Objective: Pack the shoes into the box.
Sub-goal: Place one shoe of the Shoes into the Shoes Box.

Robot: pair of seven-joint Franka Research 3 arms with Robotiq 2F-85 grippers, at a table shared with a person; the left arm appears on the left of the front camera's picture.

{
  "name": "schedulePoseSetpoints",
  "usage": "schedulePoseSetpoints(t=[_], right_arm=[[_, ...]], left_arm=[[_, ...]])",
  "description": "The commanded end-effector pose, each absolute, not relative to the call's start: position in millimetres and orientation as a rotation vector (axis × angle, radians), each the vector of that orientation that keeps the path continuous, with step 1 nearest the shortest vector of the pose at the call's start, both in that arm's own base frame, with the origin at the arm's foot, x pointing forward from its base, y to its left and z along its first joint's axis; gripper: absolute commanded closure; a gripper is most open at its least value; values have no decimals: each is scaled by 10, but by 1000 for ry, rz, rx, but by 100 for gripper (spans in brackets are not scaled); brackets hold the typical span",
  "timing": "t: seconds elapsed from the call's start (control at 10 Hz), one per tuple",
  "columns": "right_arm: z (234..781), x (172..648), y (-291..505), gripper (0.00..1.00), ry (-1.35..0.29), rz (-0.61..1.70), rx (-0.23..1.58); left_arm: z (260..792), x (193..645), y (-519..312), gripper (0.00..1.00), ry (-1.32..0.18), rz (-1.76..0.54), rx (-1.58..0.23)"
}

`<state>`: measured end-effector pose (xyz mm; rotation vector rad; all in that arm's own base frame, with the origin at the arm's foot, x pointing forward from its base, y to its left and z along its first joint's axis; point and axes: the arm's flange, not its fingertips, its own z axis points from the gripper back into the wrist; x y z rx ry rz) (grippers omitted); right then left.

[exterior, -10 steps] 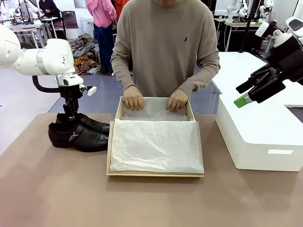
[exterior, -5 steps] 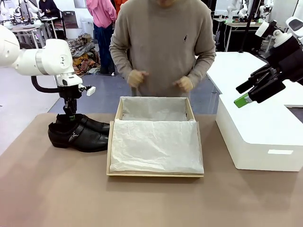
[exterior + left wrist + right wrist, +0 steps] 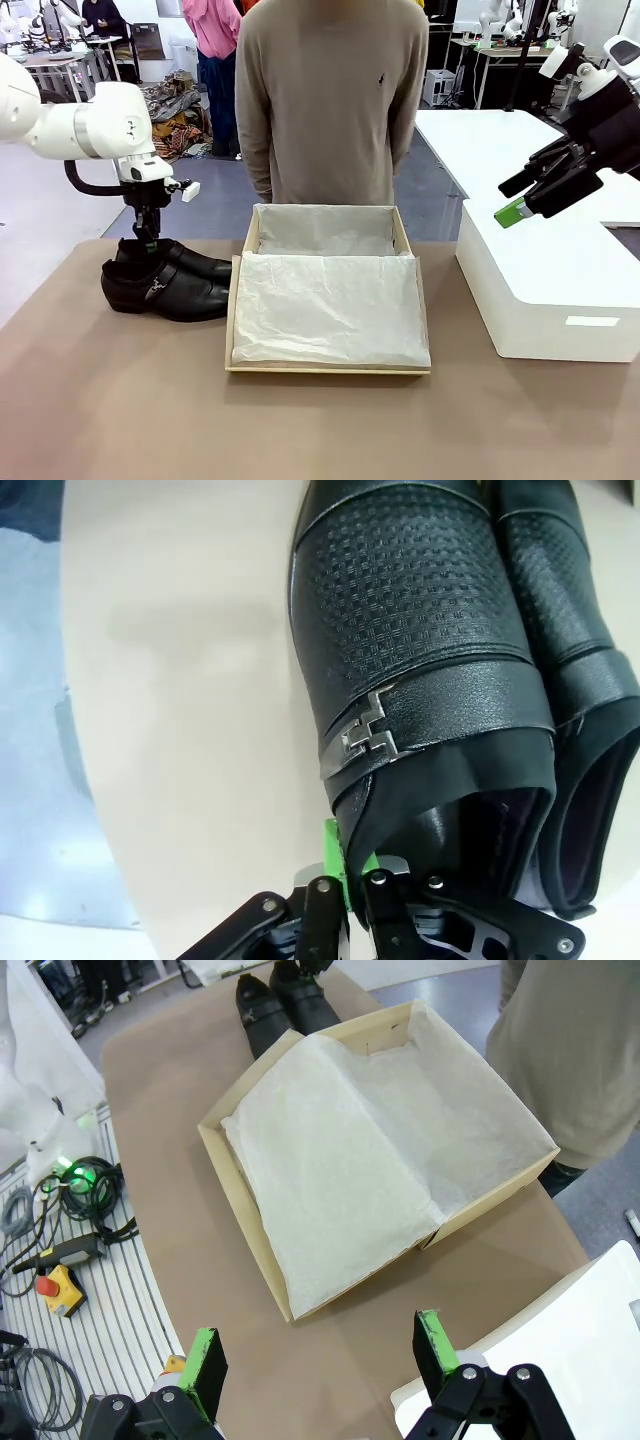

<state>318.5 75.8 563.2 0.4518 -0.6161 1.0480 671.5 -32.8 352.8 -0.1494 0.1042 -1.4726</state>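
Left gripper (image 3: 150, 243) is down at the heels of the shoes (image 3: 165, 290) near the counter's (image 3: 120, 400) left edge. It's pinched tight on one shoe's collar, with a green pad (image 3: 333, 865) on the outside. The box (image 3: 232, 320) lies open mid-counter just beside the toes, lined with white tissue paper (image 3: 330, 300). Right gripper (image 3: 512, 198) hangs high over the white box (image 3: 540, 300) at the right edge, spread wide, holding nothing. The person (image 3: 330, 100) stands at the far edge.
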Motion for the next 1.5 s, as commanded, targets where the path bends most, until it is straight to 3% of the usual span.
schedulePoseSetpoints(t=[0.0,0.6,0.9,1.0,1.1,1.4], right_arm=[[5639,3198,774,0,-631,1057,476],[5639,3198,774,0,-631,1057,476],[5639,3198,774,0,-631,1057,476],[5639,3198,774,0,-631,1057,476],[5639,3198,774,0,-631,1057,476],[5639,3198,774,0,-631,1057,476]], left_arm=[[3696,6749,-164,100,95,-1430,-77],[4362,6954,341,100,15,-1375,-52],[4550,6864,405,100,10,-1405,-147],[4579,6831,398,100,22,-1416,-191],[4444,6897,400,100,23,-1384,-75],[4444,6897,400,100,23,-1384,-75]])
